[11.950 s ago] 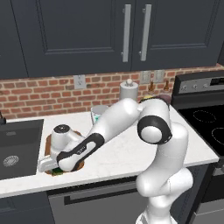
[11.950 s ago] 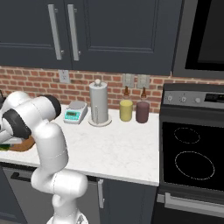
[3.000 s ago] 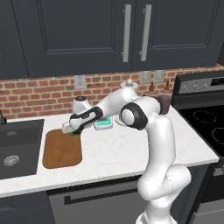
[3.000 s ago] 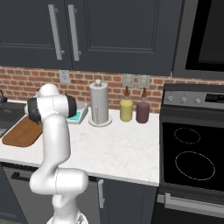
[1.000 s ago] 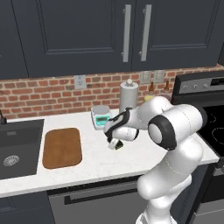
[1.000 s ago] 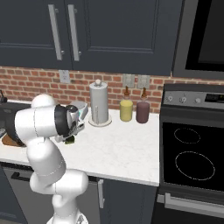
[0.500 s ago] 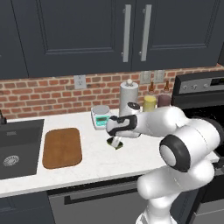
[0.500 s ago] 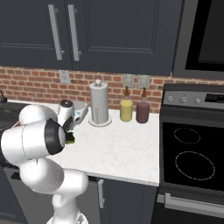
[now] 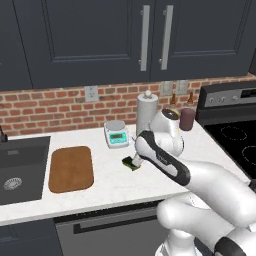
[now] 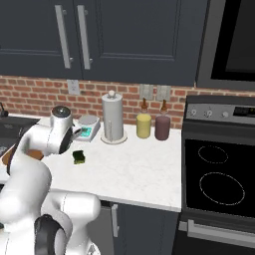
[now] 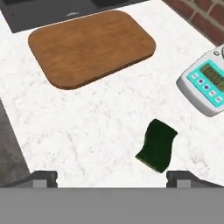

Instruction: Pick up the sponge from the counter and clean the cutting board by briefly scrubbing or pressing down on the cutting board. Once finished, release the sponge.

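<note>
The sponge (image 11: 156, 145), dark green on top with a yellow edge, lies loose on the white counter (image 11: 87, 118), slightly curled. My gripper (image 11: 113, 178) hangs over it, open, its two fingertips (image 11: 43, 178) spread wide and nothing between them. From the base the sponge (image 9: 131, 163) sits just left of my hand, and it also shows as the sponge (image 10: 78, 157) from the other side. The brown cutting board (image 11: 92, 46) lies bare further on, apart from the sponge. On the counter (image 9: 110, 180) the cutting board (image 9: 71, 168) sits left of the sponge, next to the sink.
A pale teal scale (image 11: 205, 83) stands close beside the sponge, toward the brick wall. Behind it are a paper towel holder (image 9: 147, 112) and two bottles (image 10: 144, 124). The dark sink (image 9: 20, 167) lies left of the board, the black stove (image 10: 219, 184) far right.
The sponge was held in my gripper just above the counter; now it lies free on the counter and the fingers stand apart. The arm has swung into a new pose.
</note>
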